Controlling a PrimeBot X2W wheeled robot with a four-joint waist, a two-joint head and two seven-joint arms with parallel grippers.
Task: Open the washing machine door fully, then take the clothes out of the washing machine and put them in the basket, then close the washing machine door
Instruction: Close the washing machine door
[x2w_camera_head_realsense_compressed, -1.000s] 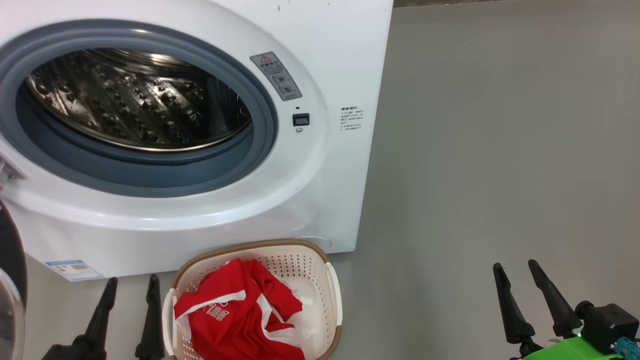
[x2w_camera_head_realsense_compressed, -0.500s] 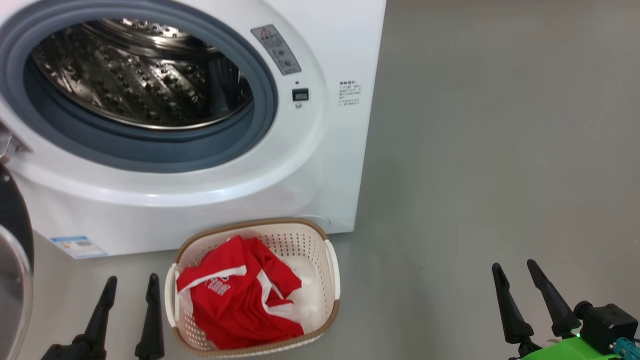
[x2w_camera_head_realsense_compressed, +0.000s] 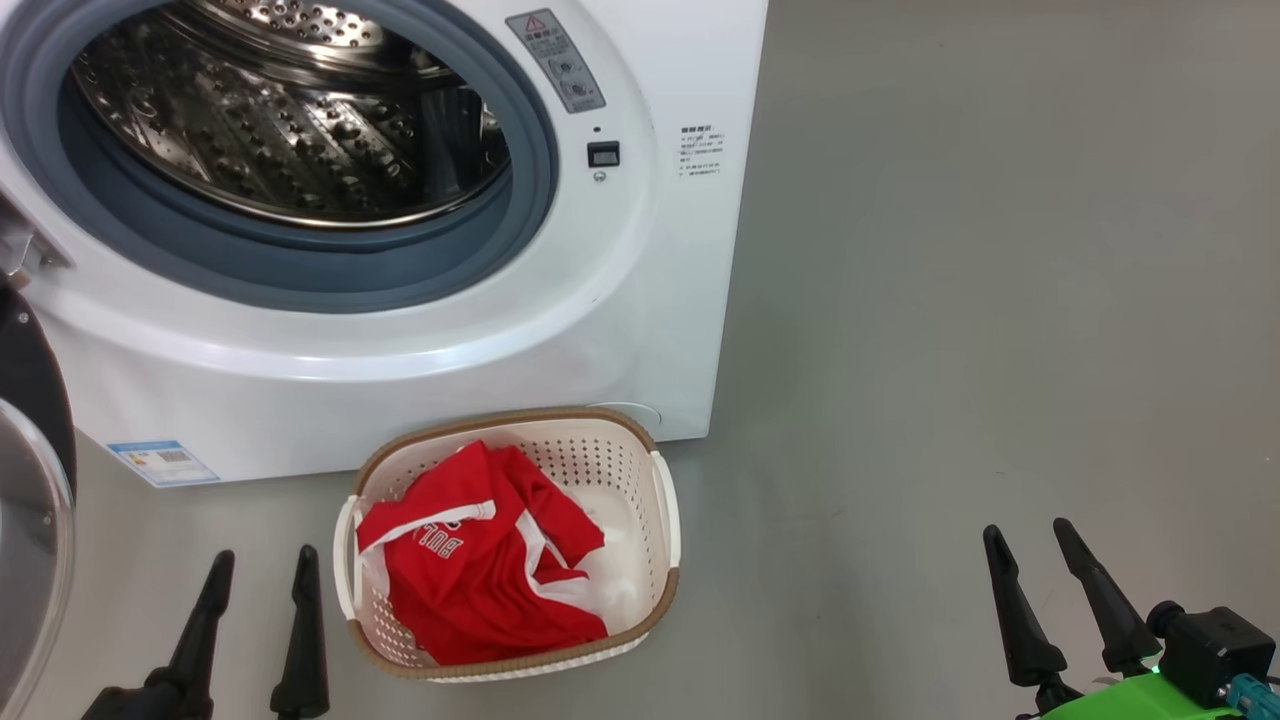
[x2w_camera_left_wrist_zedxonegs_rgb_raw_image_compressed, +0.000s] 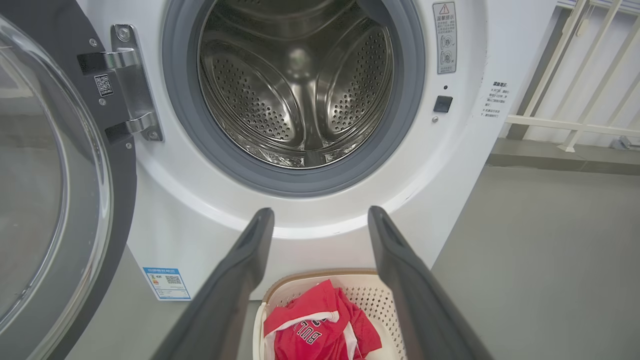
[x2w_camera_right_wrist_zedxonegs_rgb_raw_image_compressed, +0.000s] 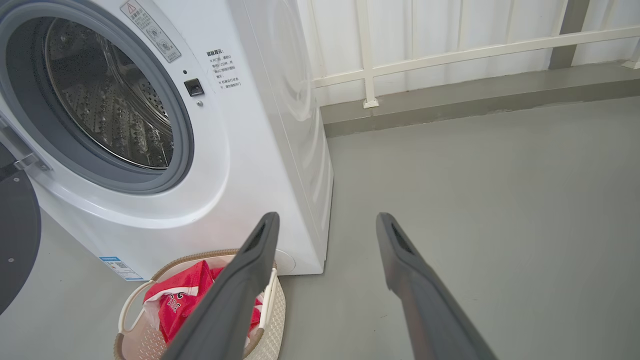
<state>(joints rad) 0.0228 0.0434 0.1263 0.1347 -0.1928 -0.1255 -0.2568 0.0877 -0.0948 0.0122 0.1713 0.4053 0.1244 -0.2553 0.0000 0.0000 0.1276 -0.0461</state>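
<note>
Both pincers hang released and empty, the left pincer (x2w_camera_head_realsense_compressed: 265, 553) just left of the small cream perforated plastic basket with a brown woven-look rim (x2w_camera_head_realsense_compressed: 668, 520), the right pincer (x2w_camera_head_realsense_compressed: 1026, 527) well apart on the right. The bright red garments with white trim (x2w_camera_head_realsense_compressed: 480, 575) lie in the basket. The large round door with a glossy black rim and bulging glass (x2w_camera_left_wrist_zedxonegs_rgb_raw_image_compressed: 50, 190) stands open, left of the big white front-loading washing machine (x2w_camera_head_realsense_compressed: 640, 330). Only closing it seems to remain. A finger may skid off the slick rim, a weak push may not latch it, and an arm could clip the basket.
</note>
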